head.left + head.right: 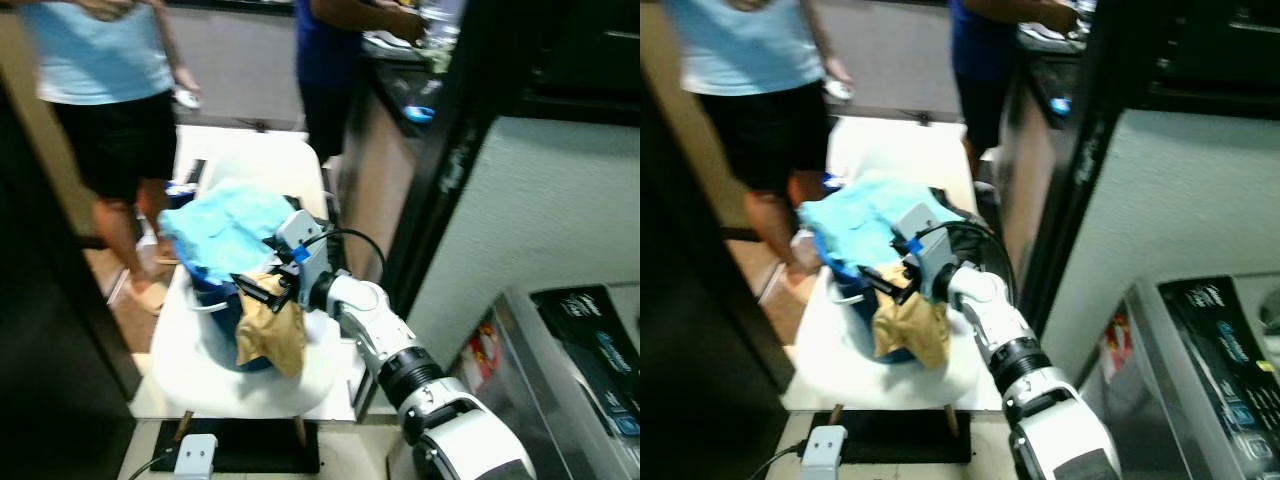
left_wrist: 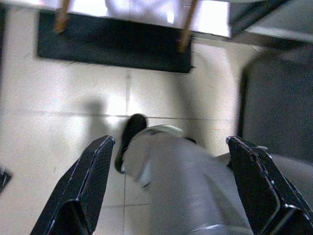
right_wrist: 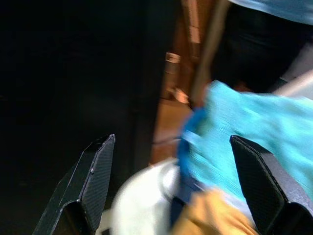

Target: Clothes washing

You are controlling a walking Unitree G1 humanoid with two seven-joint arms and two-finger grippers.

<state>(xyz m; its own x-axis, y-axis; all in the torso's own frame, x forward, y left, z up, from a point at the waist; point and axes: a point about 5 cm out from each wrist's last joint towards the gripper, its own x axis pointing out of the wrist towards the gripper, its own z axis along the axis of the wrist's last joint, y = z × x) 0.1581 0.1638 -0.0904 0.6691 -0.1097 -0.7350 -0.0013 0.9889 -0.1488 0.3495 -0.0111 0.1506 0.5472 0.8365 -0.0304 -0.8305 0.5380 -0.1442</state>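
A dark blue laundry basket (image 1: 215,292) stands on a white chair (image 1: 200,375). A light blue garment (image 1: 225,228) is heaped on top of it, and a tan garment (image 1: 270,335) hangs over its near rim. My right gripper (image 1: 256,289) reaches to the basket at the tan garment's top edge. In the right wrist view its fingers (image 3: 98,176) stand wide apart, so the right gripper (image 3: 171,142) is open, with the light blue garment (image 3: 254,132) and the tan garment (image 3: 205,215) just beyond. My left gripper (image 2: 170,142) hangs open over the floor.
A washing machine (image 1: 575,370) with a dark control panel is at the near right, beside a grey wall. Two people (image 1: 110,90) stand behind the chair near a dark counter (image 1: 405,95). A dark door or cabinet (image 1: 40,330) borders the left. A black mat (image 1: 245,445) lies under the chair.
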